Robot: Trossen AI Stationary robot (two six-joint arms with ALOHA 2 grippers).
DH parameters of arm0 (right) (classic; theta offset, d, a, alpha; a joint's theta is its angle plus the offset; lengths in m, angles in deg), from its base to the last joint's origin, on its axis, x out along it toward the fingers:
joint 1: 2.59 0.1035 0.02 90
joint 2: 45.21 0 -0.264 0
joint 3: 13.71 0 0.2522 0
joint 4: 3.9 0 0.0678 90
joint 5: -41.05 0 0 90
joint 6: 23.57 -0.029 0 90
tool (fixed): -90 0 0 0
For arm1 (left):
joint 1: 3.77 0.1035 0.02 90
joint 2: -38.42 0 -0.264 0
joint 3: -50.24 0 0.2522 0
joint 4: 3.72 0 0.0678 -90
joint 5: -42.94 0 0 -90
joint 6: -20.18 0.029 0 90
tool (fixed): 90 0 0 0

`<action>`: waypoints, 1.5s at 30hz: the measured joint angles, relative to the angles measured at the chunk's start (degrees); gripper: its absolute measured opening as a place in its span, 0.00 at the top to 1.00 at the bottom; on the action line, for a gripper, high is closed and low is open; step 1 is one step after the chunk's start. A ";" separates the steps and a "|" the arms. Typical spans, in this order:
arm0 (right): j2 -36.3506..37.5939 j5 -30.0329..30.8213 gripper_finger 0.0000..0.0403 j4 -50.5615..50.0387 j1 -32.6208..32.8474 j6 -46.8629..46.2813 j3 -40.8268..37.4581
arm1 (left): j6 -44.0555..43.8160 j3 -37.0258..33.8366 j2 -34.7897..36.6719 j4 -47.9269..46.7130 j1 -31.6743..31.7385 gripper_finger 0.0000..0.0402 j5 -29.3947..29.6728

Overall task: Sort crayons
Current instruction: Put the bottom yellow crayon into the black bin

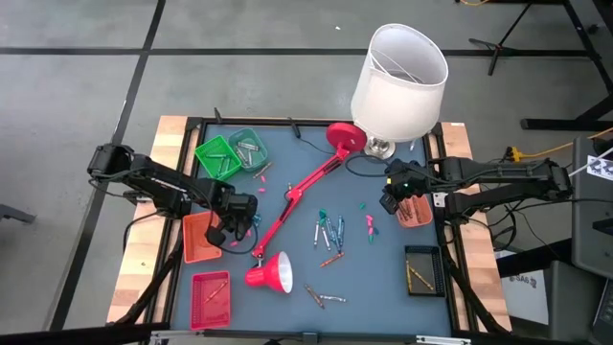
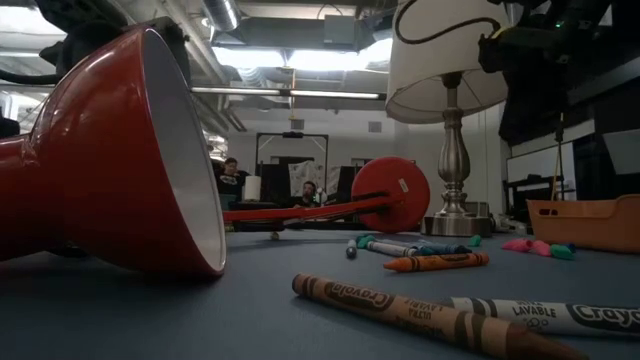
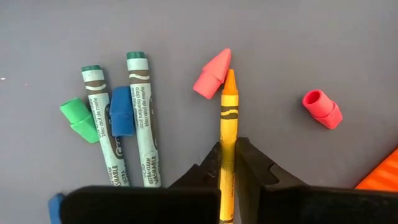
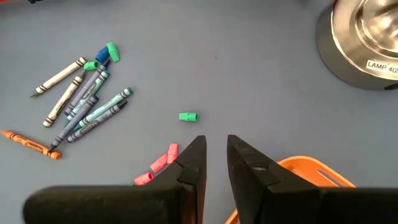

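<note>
Left wrist view: yellow crayon point(image 3: 228, 124) tip points away from left gripper point(image 3: 229, 163)

A red desk lamp point(image 1: 287, 206) lies toppled across the middle of my blue mat point(image 1: 383, 287). A white-shaded table lamp point(image 1: 397, 77) stands at upper right. Two green bins point(image 1: 230, 153) sit upper left, orange point(image 1: 199, 240) and red trays point(image 1: 211, 299) lower left.
</note>
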 joint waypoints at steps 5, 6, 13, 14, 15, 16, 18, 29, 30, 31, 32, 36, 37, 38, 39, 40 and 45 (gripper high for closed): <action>0.00 0.01 0.84 0.24 0.00 0.00 0.00 | 0.02 1.60 -0.20 -1.02 0.05 0.99 0.65; 0.00 0.01 0.84 0.59 0.00 0.00 0.00 | 0.02 1.95 -0.22 -0.65 0.20 0.99 1.48; 0.00 0.02 0.84 3.87 0.00 0.11 -0.01 | 0.57 5.48 -0.29 -1.24 1.39 0.99 10.55; 0.00 0.02 0.84 4.30 0.00 0.12 0.00 | 1.73 6.34 -0.26 -1.68 1.79 0.99 11.72; 0.00 0.02 0.84 4.58 0.00 0.20 0.00 | 3.25 7.19 -0.24 -2.22 2.16 0.99 12.51; 0.00 0.01 0.84 4.70 0.00 0.40 0.00 | 4.56 7.98 -0.24 -2.65 2.55 0.99 13.08; -0.01 0.02 0.84 5.64 0.00 1.35 -0.02 | 6.28 9.70 -0.22 -2.69 3.42 0.99 13.75; -0.13 0.11 0.84 17.32 0.00 12.81 0.00 | 1.23 14.74 -0.13 22.03 11.15 0.98 14.57; -0.32 0.11 0.84 19.20 0.00 14.59 0.00 | 0.53 14.74 -0.13 26.33 11.68 0.98 13.63; -0.58 0.11 0.84 21.07 0.00 16.56 0.00 | -0.33 14.74 -0.13 30.41 12.13 0.98 12.74; -0.94 0.11 0.84 22.99 0.00 18.37 0.00 | -1.13 14.74 -0.13 34.76 12.47 0.98 11.73; -3.41 0.10 0.84 32.26 0.00 26.38 0.00 | -3.70 14.78 -0.09 50.59 13.05 0.98 8.92; -4.18 0.10 0.84 35.00 0.00 28.33 0.00 | -4.02 14.80 -0.09 54.15 13.03 0.98 8.21; -4.98 0.09 0.84 37.83 0.00 30.48 0.00 | -4.19 14.80 -0.09 57.17 13.02 0.98 7.57; -5.89 0.09 0.84 40.64 0.00 32.47 0.00 | -4.53 14.80 -0.09 59.84 12.96 0.98 6.98; -6.75 0.09 0.84 43.65 0.00 34.54 0.00 | -5.05 14.80 -0.09 62.37 12.87 0.98 6.31; -11.10 0.07 0.84 58.01 0.00 44.84 0.00 | -8.32 14.83 -0.07 69.93 12.13 0.98 4.30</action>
